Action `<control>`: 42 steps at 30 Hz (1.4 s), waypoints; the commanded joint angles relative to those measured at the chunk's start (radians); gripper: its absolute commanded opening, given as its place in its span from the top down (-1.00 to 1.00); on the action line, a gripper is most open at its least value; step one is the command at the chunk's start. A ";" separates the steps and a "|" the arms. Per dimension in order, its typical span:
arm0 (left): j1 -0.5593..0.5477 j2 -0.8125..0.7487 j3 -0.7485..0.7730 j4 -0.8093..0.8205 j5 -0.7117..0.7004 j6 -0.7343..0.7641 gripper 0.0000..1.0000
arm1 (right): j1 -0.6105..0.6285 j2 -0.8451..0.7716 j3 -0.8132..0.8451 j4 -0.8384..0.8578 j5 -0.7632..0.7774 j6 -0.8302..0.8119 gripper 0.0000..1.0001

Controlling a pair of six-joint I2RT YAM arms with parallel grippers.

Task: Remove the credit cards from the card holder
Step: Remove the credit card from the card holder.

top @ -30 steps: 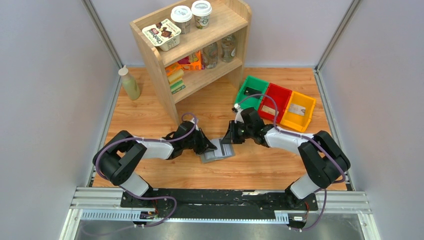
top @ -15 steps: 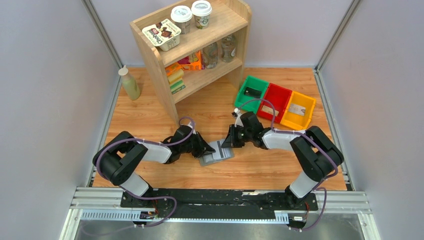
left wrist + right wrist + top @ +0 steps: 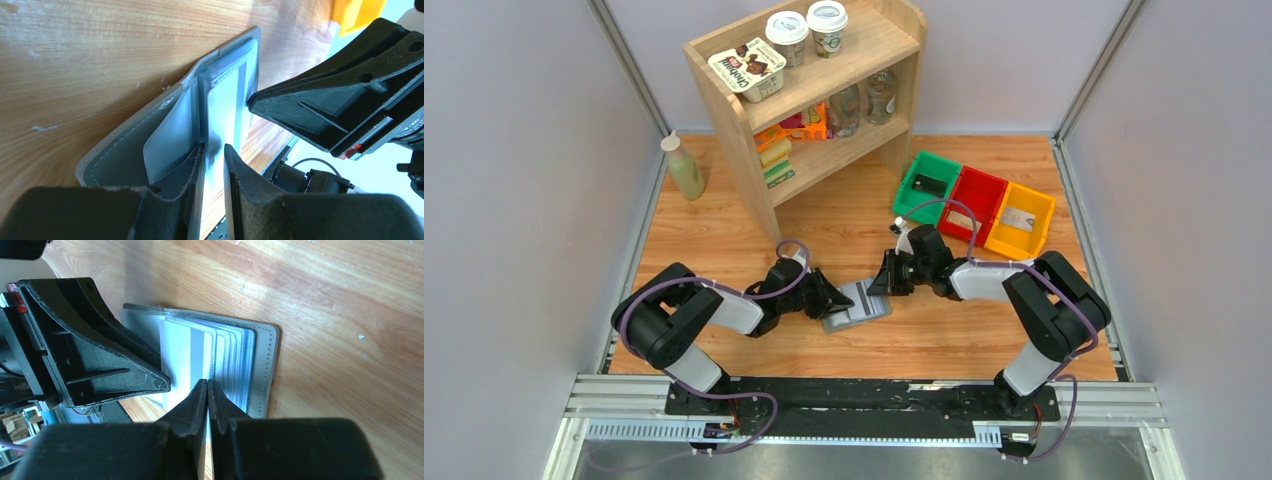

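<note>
We see right gripper [image 3: 206,383] closed at the edge of the clear pockets, grip unconfirmed; card holder [image 3: 265,365] dead ahead. Left gripper [image 3: 214,150] slightly parted, straddling a pocket leaf [image 3: 211,112].

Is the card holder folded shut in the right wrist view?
No, the card holder lies open on the table, with its pale inner pockets fanned out in plain sight.

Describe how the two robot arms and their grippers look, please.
Both the left arm and right arm have black joints joined by pale grey links, with a purple cable looping along each. The left gripper and right gripper are black, with two scuffed wedge-shaped fingers.
</note>
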 commanded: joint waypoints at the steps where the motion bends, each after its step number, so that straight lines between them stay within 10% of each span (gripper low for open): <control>1: 0.003 0.000 -0.008 0.097 0.012 0.003 0.47 | -0.004 0.034 -0.023 -0.015 0.037 -0.015 0.85; 16: 0.005 0.017 -0.051 0.186 0.017 -0.012 0.97 | -0.006 0.049 -0.021 -0.018 0.041 -0.022 0.85; 42: 0.011 0.015 -0.072 0.310 0.055 -0.006 0.73 | -0.007 0.052 -0.023 -0.015 0.037 -0.022 0.85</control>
